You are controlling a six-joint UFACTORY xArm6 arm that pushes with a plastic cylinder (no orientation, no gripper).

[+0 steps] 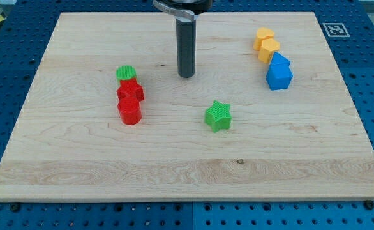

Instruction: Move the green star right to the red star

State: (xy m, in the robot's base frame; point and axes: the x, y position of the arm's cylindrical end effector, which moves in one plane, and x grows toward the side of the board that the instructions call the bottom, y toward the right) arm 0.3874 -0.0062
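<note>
The green star (217,115) lies near the middle of the wooden board (187,172). The red star (131,91) lies toward the view's left, touching a green cylinder (126,73) above it and a red cylinder (129,110) below it. My tip (186,75) rests on the board above and to the left of the green star, apart from it, and to the right of the red star.
Two yellow blocks (266,43) and two blue blocks (279,71) sit in a line at the view's upper right. A marker tag (333,29) lies beyond the board's top right corner. Blue perforated table surrounds the board.
</note>
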